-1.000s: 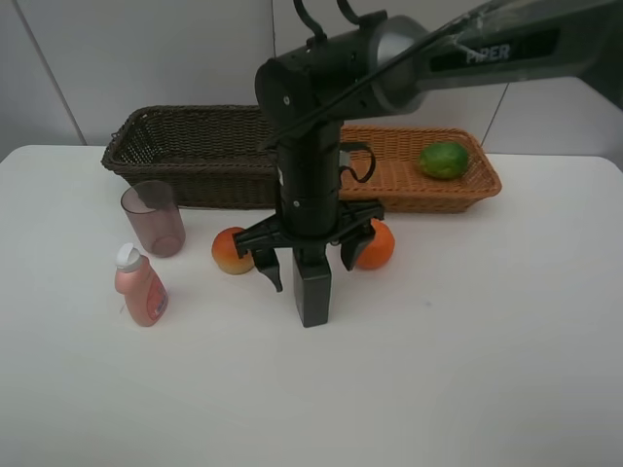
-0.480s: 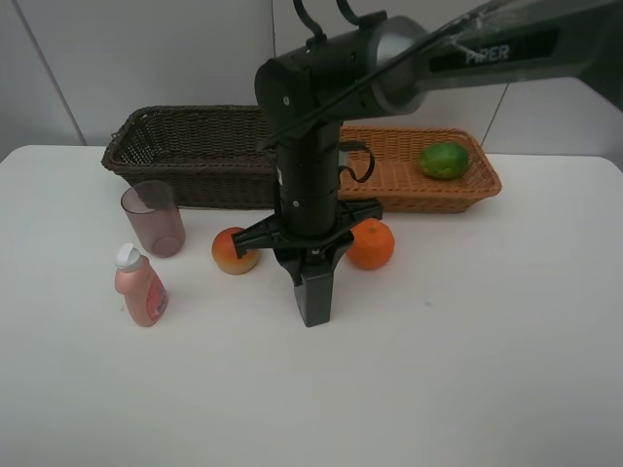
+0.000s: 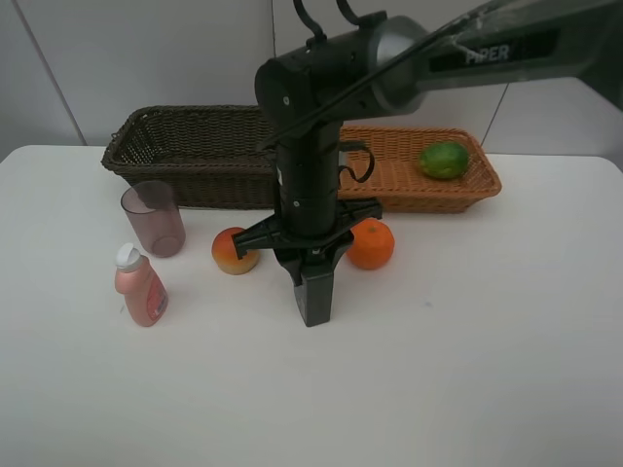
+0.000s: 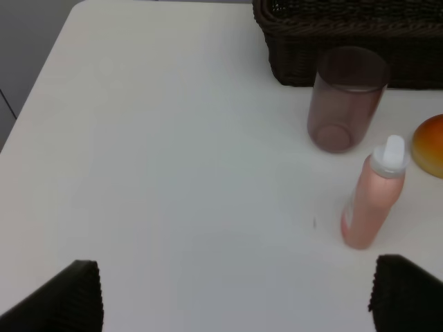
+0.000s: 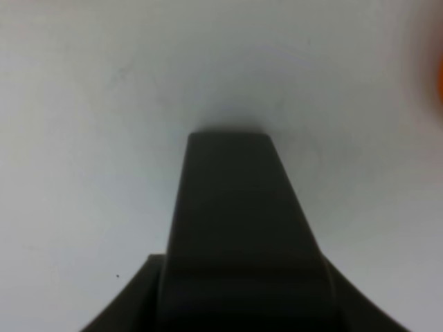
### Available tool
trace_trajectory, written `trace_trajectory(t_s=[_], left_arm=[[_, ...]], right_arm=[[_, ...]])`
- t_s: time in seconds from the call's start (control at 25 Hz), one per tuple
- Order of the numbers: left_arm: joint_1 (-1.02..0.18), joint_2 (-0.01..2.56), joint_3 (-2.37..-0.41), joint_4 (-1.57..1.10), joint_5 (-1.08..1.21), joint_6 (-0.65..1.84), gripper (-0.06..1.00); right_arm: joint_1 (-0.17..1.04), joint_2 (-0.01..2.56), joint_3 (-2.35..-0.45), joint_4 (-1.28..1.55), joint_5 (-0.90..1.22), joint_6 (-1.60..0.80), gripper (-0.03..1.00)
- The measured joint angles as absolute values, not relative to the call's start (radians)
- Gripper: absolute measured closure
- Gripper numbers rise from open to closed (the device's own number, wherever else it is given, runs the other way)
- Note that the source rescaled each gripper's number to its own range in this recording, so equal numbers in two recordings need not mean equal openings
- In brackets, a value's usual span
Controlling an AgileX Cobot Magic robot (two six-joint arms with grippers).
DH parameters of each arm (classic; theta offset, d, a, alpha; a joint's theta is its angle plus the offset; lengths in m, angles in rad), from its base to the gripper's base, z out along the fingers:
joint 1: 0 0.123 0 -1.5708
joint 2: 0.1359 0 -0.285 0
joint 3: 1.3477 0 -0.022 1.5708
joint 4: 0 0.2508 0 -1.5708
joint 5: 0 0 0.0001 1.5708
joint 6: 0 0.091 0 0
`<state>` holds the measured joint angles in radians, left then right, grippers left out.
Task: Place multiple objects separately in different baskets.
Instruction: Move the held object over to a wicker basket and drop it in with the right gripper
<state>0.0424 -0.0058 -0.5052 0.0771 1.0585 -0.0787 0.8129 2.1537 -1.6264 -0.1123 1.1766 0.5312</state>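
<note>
From the high camera, you see the right gripper (image 3: 313, 263) reaching across the middle of the white table (image 3: 467, 370), its jaws closed on the upper part of the black rectangular bottle (image 3: 313, 300). The bottle stands upright with its base down at the tabletop. The red-yellow peach-like fruit (image 3: 234, 250) sits just to one side of the gripper and the orange (image 3: 371, 244) just to the other, neither touching the bottle. Toward the left of this view, the translucent purplish cup (image 3: 154, 218) stands upright near the dark brown basket (image 3: 185, 146), and the pink bottle (image 3: 142, 288) with its white cap (image 3: 128, 256) stands just in front of the cup. The green round fruit (image 3: 444, 160) lies inside the light orange-tan basket (image 3: 458, 199), which sits beside the dark one at the back of the table.

In the left wrist view, your left gripper (image 4: 239, 297) hangs above bare table with its jaws spread wide and nothing between them. Ahead of it you see the pink bottle (image 4: 370, 204), the cup (image 4: 346, 100), a corner of the dark basket (image 4: 332, 28) and an edge of the peach-like fruit (image 4: 430, 144).

In the right wrist view, the black bottle (image 5: 239, 207) fills the middle, held close under the camera against white table, and a blurred sliver of the orange (image 5: 439, 69) shows at the edge.
</note>
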Motion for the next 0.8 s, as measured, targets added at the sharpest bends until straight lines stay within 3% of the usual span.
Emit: trace_trajectory(t_s=[0.8], left_arm=[[0.042,-0.006,-0.505,0.077,1.058,-0.079,-0.06]], right_arm=[[0.813,2.032,-1.639,-0.112,1.187,0.529,0.96]])
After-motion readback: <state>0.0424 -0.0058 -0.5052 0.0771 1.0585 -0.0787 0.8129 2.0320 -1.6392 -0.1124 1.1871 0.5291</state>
